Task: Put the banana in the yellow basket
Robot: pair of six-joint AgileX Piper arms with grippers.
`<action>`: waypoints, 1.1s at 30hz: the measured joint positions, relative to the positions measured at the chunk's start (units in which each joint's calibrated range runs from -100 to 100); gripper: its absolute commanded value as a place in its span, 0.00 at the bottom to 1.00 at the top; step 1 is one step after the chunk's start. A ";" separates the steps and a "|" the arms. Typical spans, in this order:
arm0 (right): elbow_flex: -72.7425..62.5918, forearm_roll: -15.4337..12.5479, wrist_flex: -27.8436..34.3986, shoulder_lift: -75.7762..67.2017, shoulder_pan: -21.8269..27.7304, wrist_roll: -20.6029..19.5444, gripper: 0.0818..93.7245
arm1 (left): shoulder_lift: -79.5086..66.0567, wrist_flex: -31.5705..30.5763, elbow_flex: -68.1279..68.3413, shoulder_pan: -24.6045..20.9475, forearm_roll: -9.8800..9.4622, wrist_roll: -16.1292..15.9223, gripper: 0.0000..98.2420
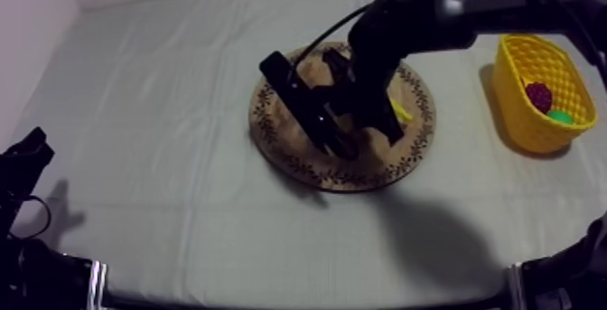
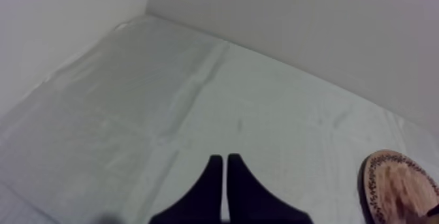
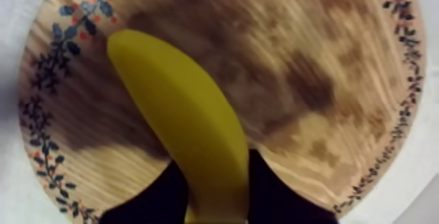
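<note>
- No text, label, brand, number or sign can be read on anything in view.
- The only markings are ornament: the wooden board (image 1: pixel 265 115) carries a ring of small leaves and flowers around its rim, dark in the top view, blue and red in the right wrist view. It forms no letters or figures.

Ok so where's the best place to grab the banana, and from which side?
Probably across its narrow width near one end, coming down from above: the banana lies flat on the wooden board with nothing crowding its long sides. The right gripper is closed on it there.
</note>
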 measured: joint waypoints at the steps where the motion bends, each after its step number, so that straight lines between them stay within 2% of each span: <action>1: -0.35 -0.31 0.76 -0.72 -0.06 0.31 0.12 | 0.00 0.00 0.00 0.00 0.00 0.00 0.00; 18: -7.56 -3.99 15.48 -15.31 -1.98 3.13 0.13 | 0.00 0.00 0.00 0.00 0.00 0.00 0.00; 28: -8.36 -3.84 16.65 -17.40 -0.78 2.80 0.13 | 0.00 0.00 0.00 0.00 0.00 0.00 0.00; 33: -10.68 -3.11 17.03 -17.85 0.51 -0.71 0.14 | 0.00 0.00 0.00 0.00 0.00 0.00 0.00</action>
